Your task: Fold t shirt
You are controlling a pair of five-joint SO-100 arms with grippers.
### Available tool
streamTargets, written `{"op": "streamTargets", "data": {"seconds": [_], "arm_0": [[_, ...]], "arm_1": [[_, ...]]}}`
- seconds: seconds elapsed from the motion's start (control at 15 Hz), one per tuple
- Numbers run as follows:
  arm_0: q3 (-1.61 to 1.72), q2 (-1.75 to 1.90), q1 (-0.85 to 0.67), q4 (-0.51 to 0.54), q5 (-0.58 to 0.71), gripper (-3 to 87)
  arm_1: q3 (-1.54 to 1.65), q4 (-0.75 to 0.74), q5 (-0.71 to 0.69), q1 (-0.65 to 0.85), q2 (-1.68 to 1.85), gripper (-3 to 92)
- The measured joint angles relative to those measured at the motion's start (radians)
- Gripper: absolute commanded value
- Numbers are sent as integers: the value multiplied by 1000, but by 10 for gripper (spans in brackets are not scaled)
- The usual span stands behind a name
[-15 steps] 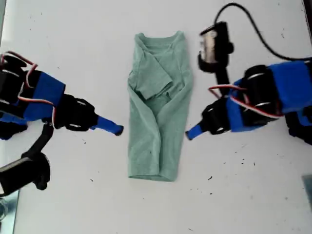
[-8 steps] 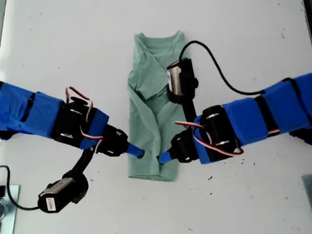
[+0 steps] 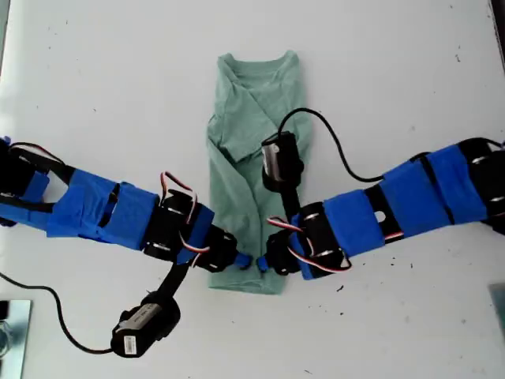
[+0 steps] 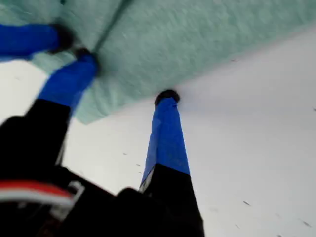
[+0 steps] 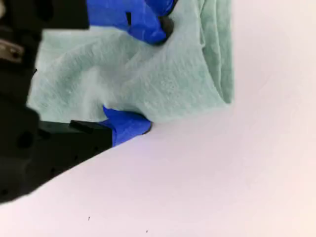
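The pale sage-green soft-cloth t shirt [image 3: 254, 170] lies folded lengthwise on the white table [image 3: 118, 95]; the first claw [image 4: 126, 79] and second claw [image 5: 143, 76] both straddle its hem, jaws parted, neither closed on the cloth.

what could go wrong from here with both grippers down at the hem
1. My first gripper and my second gripper stand open, very close together at the t shirt bottom hem; they might collide when closing.
2. The cloth is layered there, so a pinch may catch only some layers and undo the fold.
3. A black cable hangs over the shirt and could drag it.
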Motion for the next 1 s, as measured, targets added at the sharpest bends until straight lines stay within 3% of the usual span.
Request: {"op": "streamTargets", "data": {"seconds": [0.2,0.73,1.0], "arm_0": [[-20,-18,11,-14,21,-2],[-3,262,63,-34,149,-2],[81,388,-34,-29,206,-2]], "arm_1": [[-17,-48,-2,-5,-28,-5],[51,-49,-160,-44,325,-5],[175,-60,-218,78,456,-5]]}}
